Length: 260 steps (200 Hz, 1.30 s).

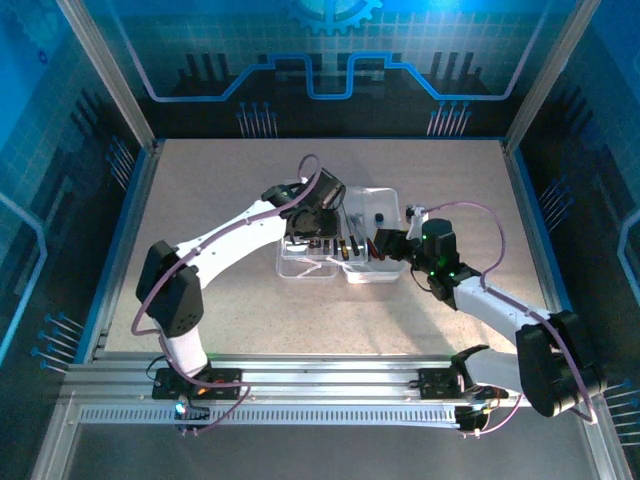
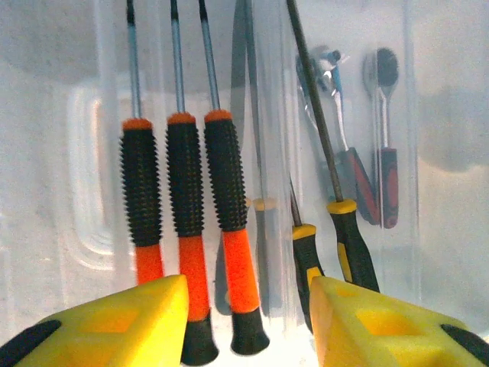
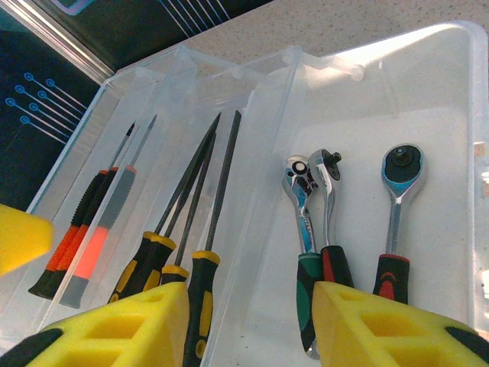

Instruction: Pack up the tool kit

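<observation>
Surface: a speckled beige table (image 1: 250, 320), bare apart from the work at its centre. An aluminium rail (image 1: 320, 380) runs along the near edge and carries both arm bases. Dark walls printed with blue circuit patterns, held in metal posts, enclose the other three sides.

Task item: the clear plastic case (image 1: 390, 195) lies near the middle of the table, between the two wrists.
- Three orange-and-black screwdrivers (image 2: 186, 191) lie side by side in a narrow compartment.
- Yellow-and-black screwdrivers (image 3: 200, 294) lie in the next compartment.
- Three ratchet wrenches (image 3: 330, 214) lie in the wide compartment.

Left gripper (image 2: 248, 321): it hangs over the orange handles. Its yellow fingers stand apart with a clear gap and grip nothing.

Right gripper (image 3: 252, 321): it hangs low over the divider between the screwdrivers and the wrenches. Its fingers are likewise parted and hold nothing.

Limits of view:
- From above, both wrists cover much of the case, and the tools are too small to tell apart there.
- In each wrist view the fingers cut off some of the butt ends of the handles.
- A flat grey strip beside the orange screwdrivers cannot be identified.
- A yellow block at the left edge of the right wrist view is cropped.
- The position of the lid cannot be told.
</observation>
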Available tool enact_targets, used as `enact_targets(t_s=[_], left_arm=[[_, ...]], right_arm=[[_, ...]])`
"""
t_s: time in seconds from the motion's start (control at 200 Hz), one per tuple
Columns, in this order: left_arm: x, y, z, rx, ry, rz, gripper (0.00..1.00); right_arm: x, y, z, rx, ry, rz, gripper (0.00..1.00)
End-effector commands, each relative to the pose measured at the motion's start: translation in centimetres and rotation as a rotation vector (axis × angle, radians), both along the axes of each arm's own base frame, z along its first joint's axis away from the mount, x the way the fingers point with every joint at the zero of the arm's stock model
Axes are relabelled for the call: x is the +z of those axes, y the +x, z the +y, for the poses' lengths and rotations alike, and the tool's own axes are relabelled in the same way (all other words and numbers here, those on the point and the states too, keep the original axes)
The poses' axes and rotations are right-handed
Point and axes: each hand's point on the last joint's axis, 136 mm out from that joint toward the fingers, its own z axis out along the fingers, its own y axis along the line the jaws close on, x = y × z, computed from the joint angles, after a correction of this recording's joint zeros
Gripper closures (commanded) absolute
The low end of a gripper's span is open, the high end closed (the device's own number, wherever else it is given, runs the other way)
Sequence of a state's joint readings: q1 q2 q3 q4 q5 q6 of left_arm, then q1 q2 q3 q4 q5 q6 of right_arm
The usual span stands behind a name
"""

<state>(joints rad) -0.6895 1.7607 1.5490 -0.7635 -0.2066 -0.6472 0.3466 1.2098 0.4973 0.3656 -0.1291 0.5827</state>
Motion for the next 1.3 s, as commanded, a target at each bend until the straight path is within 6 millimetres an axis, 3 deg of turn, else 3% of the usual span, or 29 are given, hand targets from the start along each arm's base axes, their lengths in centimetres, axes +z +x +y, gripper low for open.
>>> enact_targets(t_s=[0.0,0.145,0.29,0.355,0.555,0.68,0.77,0.91,1.021,1.296], left_arm=[[5.3,0.2,3.4,0.027,-0.002,-0.122,0.52],[6.2,-0.1,9.4,0.148,-0.059,-0.178,0.56],[3.9,-1.7,15.6,0.307,-0.148,-0.17,0.63],[2.1,-2.6,16.6,0.331,-0.209,-0.147,0.64],[-4.1,-4.3,14.2,0.226,-0.301,0.024,0.67],[-5.7,-4.1,12.5,0.172,-0.374,0.058,0.68],[-6.1,-3.7,11.7,0.151,-0.409,0.061,0.65],[-7.3,-3.1,10.8,0.123,-0.419,0.089,0.65],[-8.8,-2.9,10.7,0.119,-0.399,0.116,0.67],[-11.3,-3.1,11.2,0.112,-0.294,0.171,0.84]], right_arm=[[0.7,0.3,-0.5,-0.024,-0.02,-0.024,0.53],[0.3,0.4,-0.9,-0.04,-0.034,-0.01,0.53],[0.0,0.7,-2.0,-0.067,-0.047,0.003,0.55],[-0.2,1.1,-3.0,-0.09,-0.072,0.005,0.55],[-3.3,2.7,-7.9,-0.206,-0.013,0.169,0.64],[-3.9,2.8,-9.5,-0.235,0.023,0.229,0.74],[-5.0,2.5,-10.0,-0.254,0.018,0.265,0.76],[-7.4,1.7,-9.6,-0.246,0.031,0.328,0.76],[-8.4,1.4,-8.2,-0.2,0.042,0.344,0.77],[-9.8,1.0,-4.6,-0.101,0.057,0.359,0.77]])
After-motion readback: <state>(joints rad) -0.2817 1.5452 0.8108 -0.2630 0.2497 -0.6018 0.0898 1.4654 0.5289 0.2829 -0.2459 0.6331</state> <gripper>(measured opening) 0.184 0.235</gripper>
